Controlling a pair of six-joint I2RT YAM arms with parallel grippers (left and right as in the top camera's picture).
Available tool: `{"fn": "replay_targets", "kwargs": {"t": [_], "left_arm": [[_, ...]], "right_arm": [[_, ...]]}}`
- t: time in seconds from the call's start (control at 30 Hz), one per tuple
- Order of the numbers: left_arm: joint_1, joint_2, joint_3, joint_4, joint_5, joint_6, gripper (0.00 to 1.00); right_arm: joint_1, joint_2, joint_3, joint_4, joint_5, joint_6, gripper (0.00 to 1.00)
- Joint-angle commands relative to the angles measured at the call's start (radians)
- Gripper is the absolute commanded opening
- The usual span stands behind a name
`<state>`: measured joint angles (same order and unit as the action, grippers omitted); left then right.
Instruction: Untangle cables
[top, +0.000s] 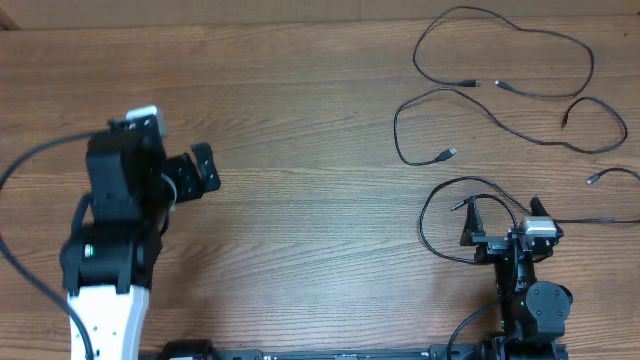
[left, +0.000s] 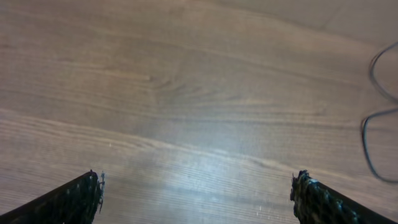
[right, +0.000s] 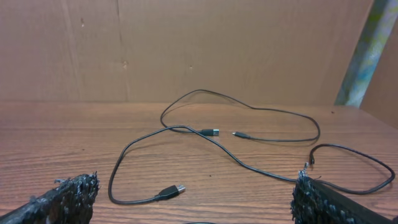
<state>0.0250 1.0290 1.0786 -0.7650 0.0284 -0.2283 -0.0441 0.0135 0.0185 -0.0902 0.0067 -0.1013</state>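
Several thin black cables lie as loose strands on the right half of the wooden table. One forms a wide loop (top: 520, 40) at the back, its two plug ends nearly meeting. A second cable (top: 500, 120) runs from a silver plug (top: 447, 153) across to the right. A third cable (top: 435, 205) curls round my right gripper (top: 502, 215), which is open above the wood. In the right wrist view a USB plug (right: 173, 190) lies just ahead of the open right gripper (right: 196, 186). My left gripper (top: 198, 172) hovers open far left, away from all cables; the left gripper (left: 196, 186) has only bare wood between its fingers.
A plain brown wall (right: 186, 50) rises behind the table's far edge. The left arm's own thick black wire (top: 30, 160) arcs off the left side. Two cable bends (left: 373, 143) show at the right edge of the left wrist view.
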Motion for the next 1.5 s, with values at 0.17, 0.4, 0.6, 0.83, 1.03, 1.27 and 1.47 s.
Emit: {"fn": "replay_targets", "kwargs": {"t": [0.17,0.4,0.6,0.83,1.03,1.27,1.47], "left_arm": [[0.088,-0.302,-0.305,0.188,0.151,0.011,1.00],[0.116,-0.509,-0.478,0.226,0.172,-0.005,1.00],[0.121,-0.612,-0.585,0.309,0.163,-0.003,0.99],[0.121,-0.763,-0.716,0.394,0.145,0.047,1.00],[0.121,-0.875,-0.791,0.426,0.146,0.068,1.00],[0.121,-0.987,-0.841,0.426,0.146,0.068,0.99],[0.121,-1.026,-0.859,0.439,0.143,0.068,0.99]], "right_arm": [[0.005,-0.011,-0.010,0.006,-0.001,0.002,1.00],[0.005,-0.011,-0.010,0.006,-0.001,0.002,1.00],[0.005,-0.011,-0.010,0.006,-0.001,0.002,1.00],[0.005,-0.011,-0.010,0.006,-0.001,0.002,1.00],[0.005,-0.011,-0.010,0.006,-0.001,0.002,1.00],[0.005,-0.011,-0.010,0.006,-0.001,0.002,1.00],[0.005,-0.011,-0.010,0.006,-0.001,0.002,1.00]]}}
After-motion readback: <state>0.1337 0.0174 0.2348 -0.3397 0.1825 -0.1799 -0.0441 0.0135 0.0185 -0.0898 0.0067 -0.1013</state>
